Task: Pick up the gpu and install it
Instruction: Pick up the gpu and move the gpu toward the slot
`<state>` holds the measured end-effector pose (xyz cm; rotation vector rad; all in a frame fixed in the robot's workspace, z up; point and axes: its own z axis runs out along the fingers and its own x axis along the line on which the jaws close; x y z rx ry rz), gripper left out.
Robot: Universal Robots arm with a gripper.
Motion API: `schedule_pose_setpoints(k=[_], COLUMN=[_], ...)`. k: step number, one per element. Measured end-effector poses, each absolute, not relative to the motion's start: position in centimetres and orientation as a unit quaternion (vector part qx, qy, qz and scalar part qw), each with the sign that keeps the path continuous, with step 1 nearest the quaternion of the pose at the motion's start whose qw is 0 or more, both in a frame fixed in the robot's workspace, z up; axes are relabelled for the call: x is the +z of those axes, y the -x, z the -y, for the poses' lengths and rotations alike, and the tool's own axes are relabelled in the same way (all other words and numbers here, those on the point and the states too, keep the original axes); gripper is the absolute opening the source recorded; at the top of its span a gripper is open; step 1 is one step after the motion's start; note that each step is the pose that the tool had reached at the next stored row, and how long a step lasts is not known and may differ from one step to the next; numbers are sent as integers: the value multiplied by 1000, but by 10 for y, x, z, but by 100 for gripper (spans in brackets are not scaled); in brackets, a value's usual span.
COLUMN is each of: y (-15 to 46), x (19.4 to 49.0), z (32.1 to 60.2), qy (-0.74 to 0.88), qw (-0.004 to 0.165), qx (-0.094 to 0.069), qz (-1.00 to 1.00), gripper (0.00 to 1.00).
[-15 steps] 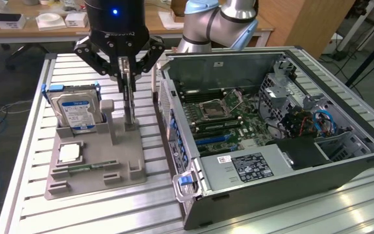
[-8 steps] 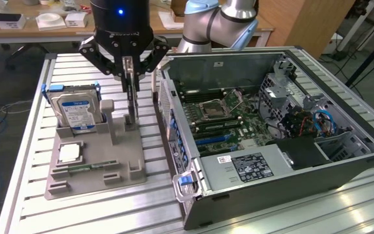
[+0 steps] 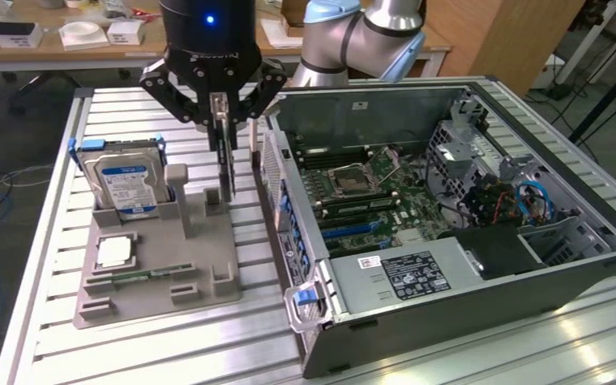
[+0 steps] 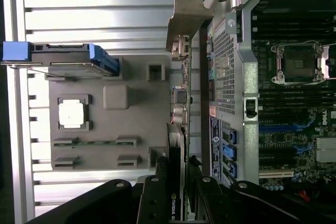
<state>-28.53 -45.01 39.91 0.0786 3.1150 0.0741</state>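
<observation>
The gpu (image 3: 225, 168) is a thin black card with a silver bracket (image 4: 186, 19) at one end. It hangs upright and edge-on from my gripper (image 3: 224, 119), which is shut on its top edge. In the wrist view the gripper (image 4: 176, 195) grips the card (image 4: 177, 145) between its black fingers (image 4: 155, 198). The card sits over the side of the grey holder tray (image 3: 196, 257) nearest the open computer case (image 3: 447, 216). Its lower end hangs in the air, clear of the tray's post.
On the tray stand a silver blue-labelled hard drive (image 3: 126, 183), a CPU (image 3: 115, 251) and a green RAM stick (image 3: 142, 275). The case lies open on the exterior view's right, showing the motherboard (image 3: 378, 196) with its blue slots (image 4: 283, 128). Slatted aluminium table (image 3: 158, 345) all round.
</observation>
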Motion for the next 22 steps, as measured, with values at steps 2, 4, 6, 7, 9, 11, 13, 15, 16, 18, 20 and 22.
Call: schedule_pose_setpoints(k=[2, 4, 6, 7, 9, 11, 13, 15, 16, 18, 20, 22], y=[284, 283, 283, 283, 282, 282, 280, 278, 277, 274, 272, 270], x=[399, 399, 400, 400, 401, 402, 402, 402, 402, 402, 402, 402], z=[450, 450, 450, 450, 450, 450, 450, 450, 450, 450, 450, 450], qy=[-25, -25, -25, -25, -25, -25, -25, -25, -25, -25, -25, -25], qw=[12, 12, 11, 11, 11, 10, 10, 10, 10, 10, 10, 10], qx=[24, 24, 24, 24, 24, 24, 24, 24, 24, 24, 24, 24], qz=[-999, -999, -999, -999, -999, -999, -999, -999, -999, -999, -999, -999], gripper=[26, 26, 26, 26, 26, 26, 26, 26, 26, 26, 26, 26])
